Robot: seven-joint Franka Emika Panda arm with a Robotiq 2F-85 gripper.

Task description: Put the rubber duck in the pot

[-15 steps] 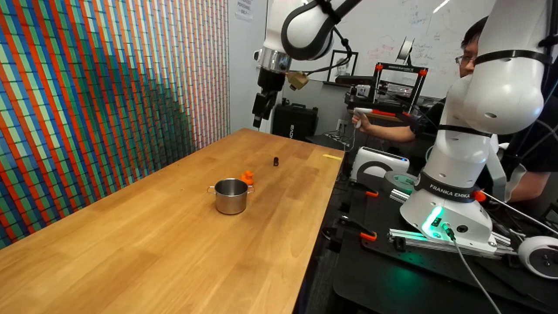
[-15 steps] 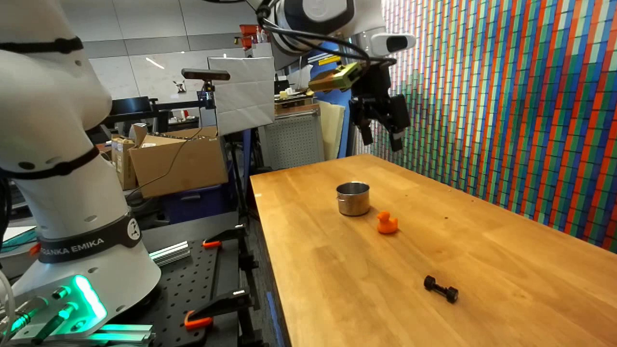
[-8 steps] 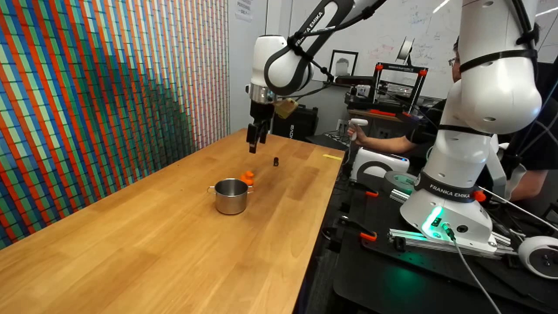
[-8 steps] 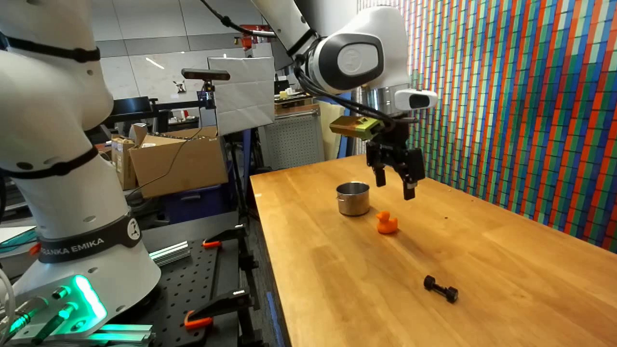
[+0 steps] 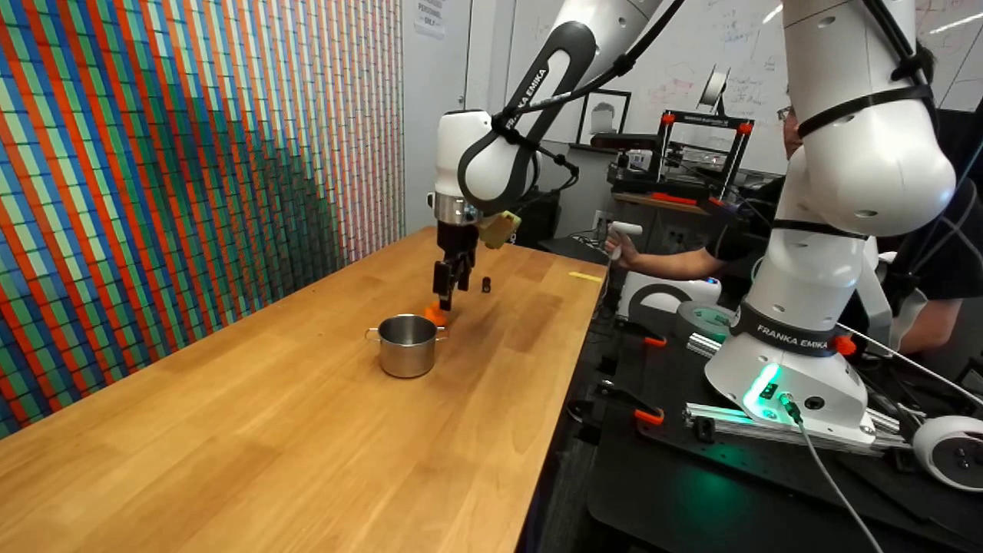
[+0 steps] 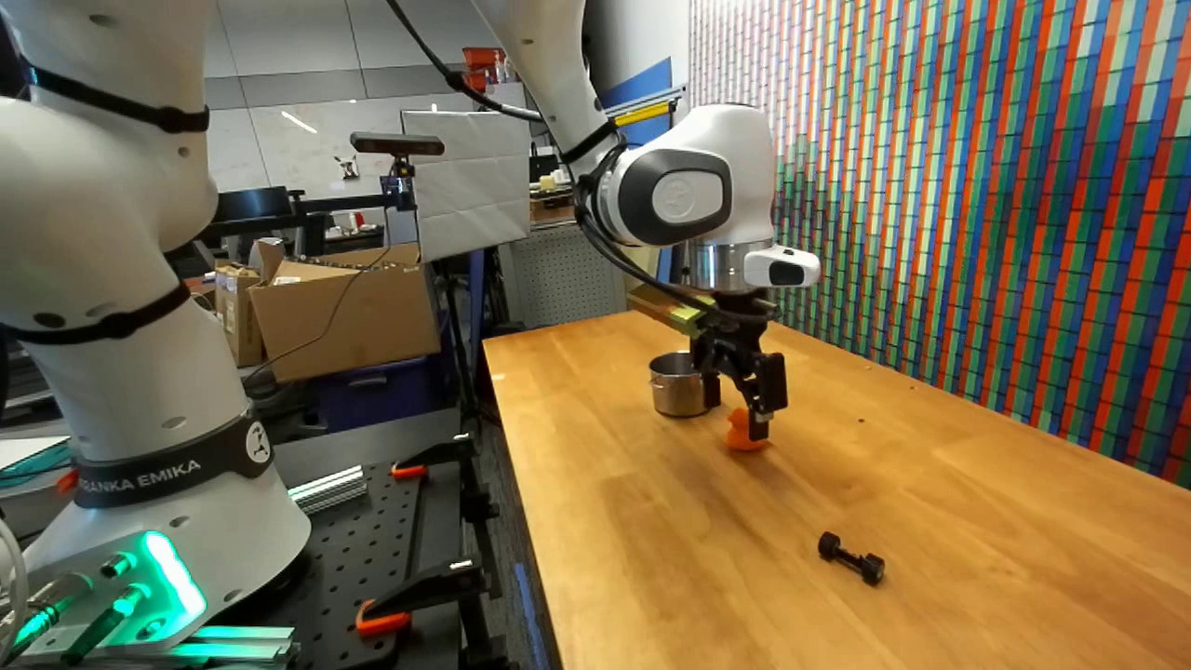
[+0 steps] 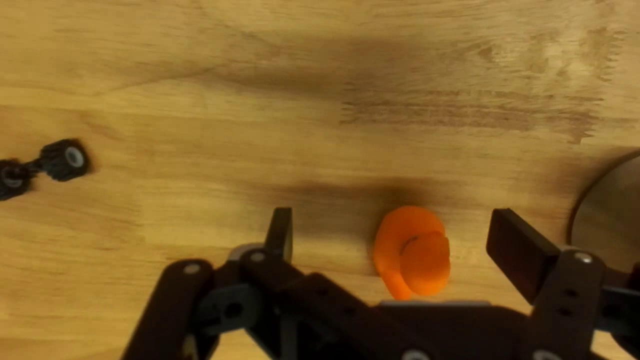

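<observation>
The rubber duck (image 6: pixel 740 435) is a small orange toy on the wooden table, also seen in an exterior view (image 5: pixel 434 314). In the wrist view the duck (image 7: pixel 412 250) lies between the open fingers, touching neither. The pot (image 5: pixel 407 357) is a small silver metal pot with side handles, standing upright close beside the duck. It shows in an exterior view (image 6: pixel 675 395) and at the right edge of the wrist view (image 7: pixel 612 210). My gripper (image 7: pixel 395 232) is open and empty, pointing down just above the table over the duck (image 6: pixel 736 409). One finger partly hides the duck in both exterior views.
A small black dumbbell-shaped object (image 6: pixel 851 559) lies on the wooden table (image 6: pixel 633 540) beyond the duck from the pot. A patterned wall (image 5: pixel 192 153) runs along one table side; the robot base (image 5: pixel 783 384) stands off the opposite edge.
My gripper has come down from high above the table to low over the duck, with its fingers still apart. The duck, the pot and the black object have not moved.
</observation>
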